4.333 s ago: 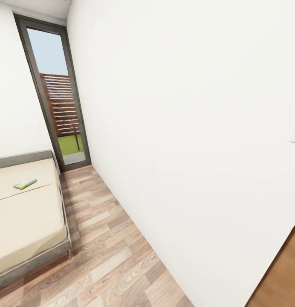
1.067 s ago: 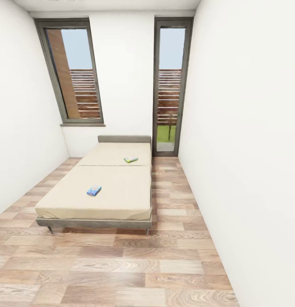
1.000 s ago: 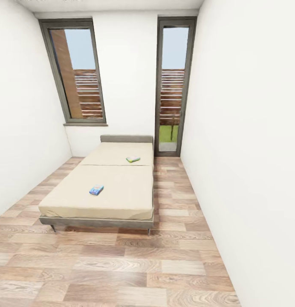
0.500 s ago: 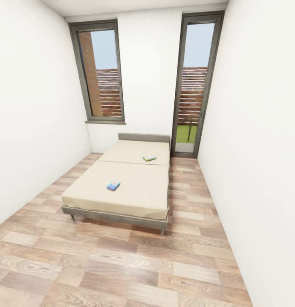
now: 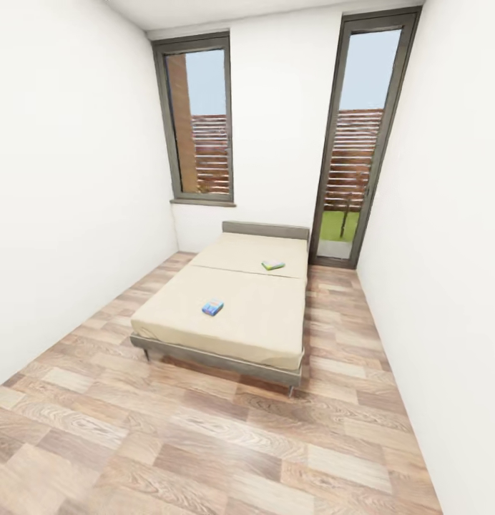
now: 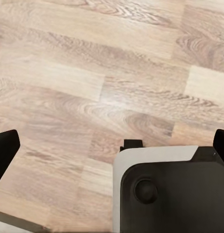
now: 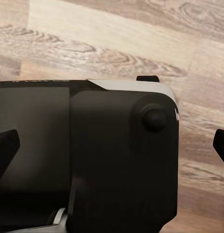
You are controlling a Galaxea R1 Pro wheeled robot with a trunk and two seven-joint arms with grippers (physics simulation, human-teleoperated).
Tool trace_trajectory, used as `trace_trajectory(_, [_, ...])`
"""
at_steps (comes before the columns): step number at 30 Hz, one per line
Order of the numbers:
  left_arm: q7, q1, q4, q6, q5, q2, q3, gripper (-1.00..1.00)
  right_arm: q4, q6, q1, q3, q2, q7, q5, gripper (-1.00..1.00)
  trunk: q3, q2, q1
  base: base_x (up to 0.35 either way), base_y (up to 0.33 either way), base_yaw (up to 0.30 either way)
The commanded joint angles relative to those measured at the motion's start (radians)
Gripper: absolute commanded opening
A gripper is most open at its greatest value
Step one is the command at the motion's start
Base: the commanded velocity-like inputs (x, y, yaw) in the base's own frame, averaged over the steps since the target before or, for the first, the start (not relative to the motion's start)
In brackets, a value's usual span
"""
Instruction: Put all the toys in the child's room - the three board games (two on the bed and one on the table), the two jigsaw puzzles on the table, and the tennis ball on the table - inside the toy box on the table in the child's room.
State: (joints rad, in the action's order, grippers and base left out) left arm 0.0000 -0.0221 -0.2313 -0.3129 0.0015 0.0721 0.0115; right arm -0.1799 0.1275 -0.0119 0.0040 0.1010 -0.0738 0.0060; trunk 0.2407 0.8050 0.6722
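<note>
In the head view, the bed [image 5: 233, 315] stands in the middle of a narrow room with white walls, its head against the far wall. Two board games lie on the beige mattress. The blue game [image 5: 212, 307] is on the near half, a little toward the left side. The green game [image 5: 273, 265] is on the far half, close to the right edge. The two are well apart. A window [image 5: 202, 125] is in the far wall, above the left side of the bed, and a glass door [image 5: 358, 143] is to the right of it. The wood floor [image 5: 204, 443] covers all the near part of the room.

In the left wrist view, the left pincer [image 6: 112, 150] points down at the floor. Its two dark fingertips [image 6: 5, 150] stand far apart at the two edges of the picture, so it is open and holds nothing. Below it is a part of the robot base [image 6: 165, 189], grey and black.

In the right wrist view, the right pincer [image 7: 112, 145] is open in the same way, with its fingertips [image 7: 6, 145] wide apart and nothing between them. Under it is the black base [image 7: 107, 160], and beyond that the floor planks.
</note>
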Motion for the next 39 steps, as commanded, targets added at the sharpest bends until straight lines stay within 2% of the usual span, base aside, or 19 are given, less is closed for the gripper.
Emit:
trace_trajectory(1, [0.0,-0.001,0.001,-0.004,0.0,0.0,0.001,1.0,0.0,0.003,0.0,0.001,0.0,-0.003,0.0,1.0,0.002,0.001,0.0,0.0,0.0,0.199])
trace_trajectory(6, [0.0,-0.001,0.001,-0.004,0.0,0.0,0.001,1.0,0.003,0.026,0.0,0.003,-0.001,-0.003,0.002,1.0,0.002,0.001,0.0,0.0,0.0,0.078])
trace_trajectory(12, [0.0,-0.001,0.001,-0.005,-0.001,-0.001,0.001,1.0,0.025,0.158,0.0,0.006,-0.004,-0.002,0.005,1.0,0.002,0.001,0.0,0.0,0.0,0.014])
trace_trajectory(16, [0.0,-0.001,0.001,-0.005,-0.001,-0.001,0.001,1.0,0.031,0.179,0.001,0.007,-0.002,-0.002,0.009,1.0,0.002,0.001,0.0,0.0,0.0,0.002])
trace_trajectory(21, [-0.001,-0.001,-0.017,-0.002,-0.008,-0.022,-0.002,1.0,0.033,0.179,0.001,0.002,0.003,-0.003,0.007,1.0,0.002,0.001,0.0,0.041,0.0,0.0])
trace_trajectory(32, [0.0,-0.001,-0.01,-0.005,-0.009,-0.02,-0.001,1.0,0.033,0.187,0.001,0.006,0.007,-0.004,0.01,1.0,0.002,0.001,0.0,0.088,0.0,0.0])
trace_trajectory(39, [0.0,-0.001,-0.01,-0.006,-0.008,-0.018,-0.001,1.0,0.033,0.188,0.001,0.003,0.007,-0.004,0.007,1.0,0.002,0.001,0.0,0.239,0.056,0.0])
